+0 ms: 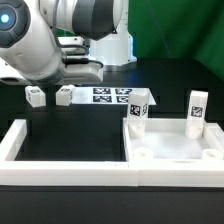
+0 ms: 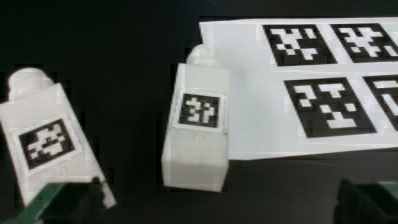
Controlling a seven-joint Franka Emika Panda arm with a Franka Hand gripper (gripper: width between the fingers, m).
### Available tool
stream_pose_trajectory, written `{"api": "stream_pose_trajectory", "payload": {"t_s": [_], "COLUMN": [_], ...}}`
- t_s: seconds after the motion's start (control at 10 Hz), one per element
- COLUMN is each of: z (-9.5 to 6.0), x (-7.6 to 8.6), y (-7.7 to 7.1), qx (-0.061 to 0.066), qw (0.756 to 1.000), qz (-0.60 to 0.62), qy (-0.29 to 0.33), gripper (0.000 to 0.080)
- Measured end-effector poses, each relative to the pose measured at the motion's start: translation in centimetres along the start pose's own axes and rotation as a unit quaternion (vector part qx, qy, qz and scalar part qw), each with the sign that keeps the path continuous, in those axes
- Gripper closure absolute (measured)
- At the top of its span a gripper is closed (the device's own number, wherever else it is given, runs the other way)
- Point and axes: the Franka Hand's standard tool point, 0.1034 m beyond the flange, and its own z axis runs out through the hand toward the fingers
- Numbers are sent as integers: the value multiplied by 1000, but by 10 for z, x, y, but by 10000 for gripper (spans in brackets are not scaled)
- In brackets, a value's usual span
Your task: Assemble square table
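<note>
The square tabletop (image 1: 176, 147) lies flat at the exterior view's right, with round holes showing near its front corners. Two white tagged legs (image 1: 139, 111) (image 1: 196, 112) stand upright at its far corners. Two more leg blocks lie on the black table: one (image 1: 37, 96) (image 2: 45, 132) further left and one (image 1: 65, 95) (image 2: 196, 128) beside the marker board. My gripper (image 1: 68, 80) (image 2: 222, 205) hovers just above these two loose legs, open and empty. Its dark fingertips (image 2: 71, 200) straddle the leg nearest the board without touching it.
The marker board (image 1: 115, 96) (image 2: 317, 75) lies flat just right of the loose legs. The white U-shaped border wall (image 1: 60, 172) runs along the left and front of the work area. The robot's bulky arm (image 1: 40, 40) fills the upper left.
</note>
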Motion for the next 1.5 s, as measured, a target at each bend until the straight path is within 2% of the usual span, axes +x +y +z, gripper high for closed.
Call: {"api": "stream_pose_trajectory", "payload": {"t_s": [0.1, 0.4, 0.6, 0.9, 1.2, 1.3, 1.4, 1.5], "z": [2, 45, 65, 76, 76, 76, 76, 77], "x": [0, -11, -7, 1, 1, 1, 1, 1], "y": [1, 1, 6, 2, 2, 2, 2, 2], "qx": [1, 8, 7, -5, -5, -5, -5, -5], "qw": [1000, 998, 998, 998, 998, 998, 998, 998], "qz": [1, 52, 55, 50, 50, 50, 50, 50], "qy": [-2, -42, -41, -30, -31, -31, -31, -31], "gripper": [150, 150, 150, 150, 161, 341, 341, 517]}}
